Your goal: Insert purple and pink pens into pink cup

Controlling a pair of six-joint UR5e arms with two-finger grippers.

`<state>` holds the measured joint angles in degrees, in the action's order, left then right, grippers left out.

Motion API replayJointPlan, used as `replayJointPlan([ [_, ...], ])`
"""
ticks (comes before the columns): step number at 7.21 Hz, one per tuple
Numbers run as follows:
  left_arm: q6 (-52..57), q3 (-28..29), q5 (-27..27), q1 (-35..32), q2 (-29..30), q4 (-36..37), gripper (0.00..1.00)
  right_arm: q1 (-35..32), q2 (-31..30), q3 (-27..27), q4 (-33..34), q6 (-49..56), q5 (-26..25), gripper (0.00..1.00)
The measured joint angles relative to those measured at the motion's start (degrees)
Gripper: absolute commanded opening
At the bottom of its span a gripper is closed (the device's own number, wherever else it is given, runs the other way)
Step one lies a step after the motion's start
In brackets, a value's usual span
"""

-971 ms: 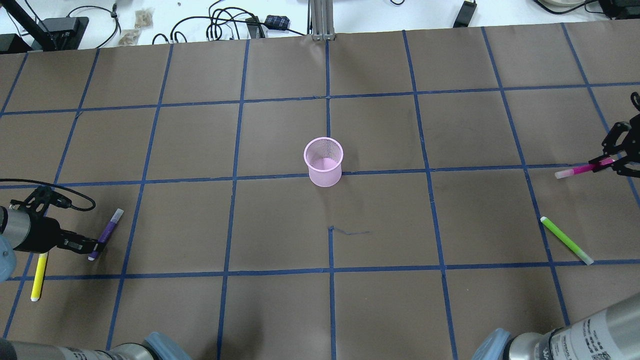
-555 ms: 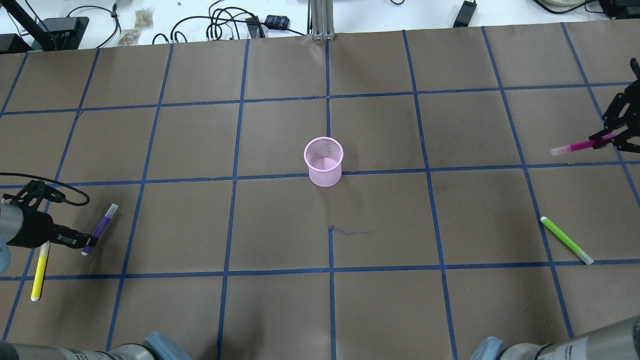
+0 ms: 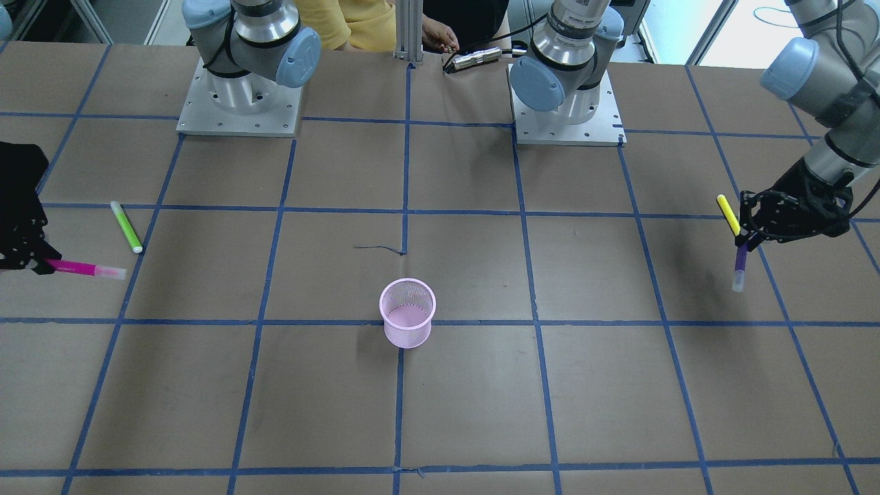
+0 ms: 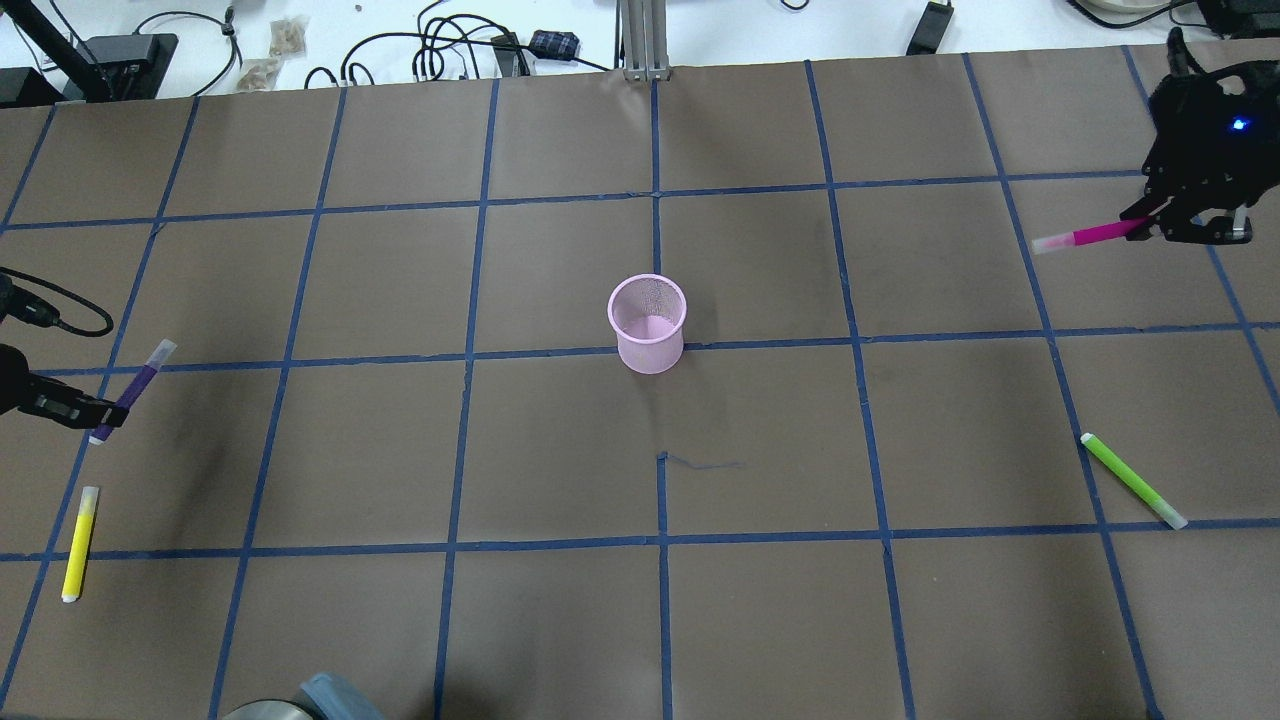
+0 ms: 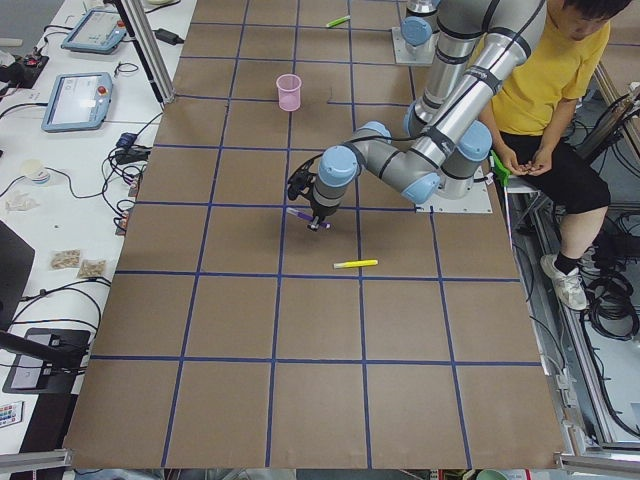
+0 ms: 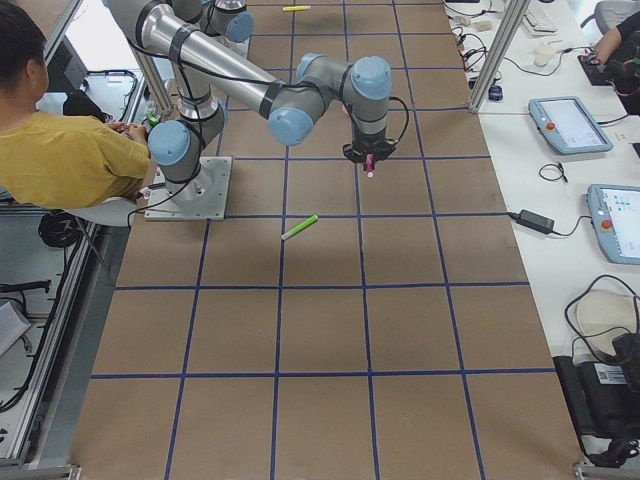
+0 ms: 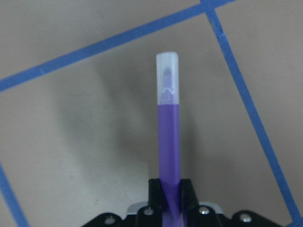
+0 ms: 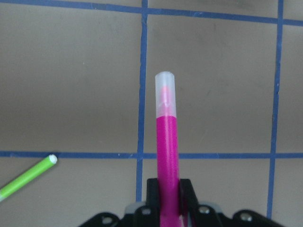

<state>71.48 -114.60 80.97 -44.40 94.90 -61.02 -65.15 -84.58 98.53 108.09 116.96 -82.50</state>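
Overhead exterior view puts the pink mesh cup [image 4: 647, 322] upright near the middle of the frame, on a blue tape line of the brown-papered table [image 4: 560, 620], with nothing visible inside it. At the far left edge the left gripper [image 4: 100, 414] pinches the purple pen [image 4: 140, 380] near its lower end, and the clear-capped tip slants up and to the right, off the table and casting a soft shadow. Below it in the lower left lies a yellow pen [image 4: 78, 543], flat on the paper and apart from the gripper. In the upper right corner the right gripper [image 4: 1140, 222], with a small blue light lit on its body, is closed around the back end of the pink pen [image 4: 1085, 236]; the pen juts to the left with its clear cap outermost. A green pen [image 4: 1133, 481] lies loose on the table at lower right, well apart from that gripper. Both held pens are well apart from the cup, one on each side of it. Each wrist view shows its pen gripped between two black fingers, clear cap pointing away. Marks under the caps are too blurred to read. In the exterior left view a person in a yellow shirt [image 5: 550, 80] sits at the upper right, and tablet-like screens [image 5: 75, 100] at upper left are too small to read.
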Motion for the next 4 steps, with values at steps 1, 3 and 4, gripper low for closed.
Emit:
replayJointPlan([
  [1,-1.97,3.86,2.31,-3.47,-1.21,-4.17,0.0,-3.53,-1.41,-0.04,-0.17,-4.44,-1.97,0.11],
  [3,-8.09,11.15,6.82,-11.26,-3.11,-12.55,0.0,-10.72,-3.28,-0.32,-0.65,-15.05,-5.05,0.11],
  [4,-11.62,13.38,7.9,-14.72,-4.05,-15.51,0.0,-14.32,-3.41,-0.82,-0.78,-21.23,-5.79,0.11],
])
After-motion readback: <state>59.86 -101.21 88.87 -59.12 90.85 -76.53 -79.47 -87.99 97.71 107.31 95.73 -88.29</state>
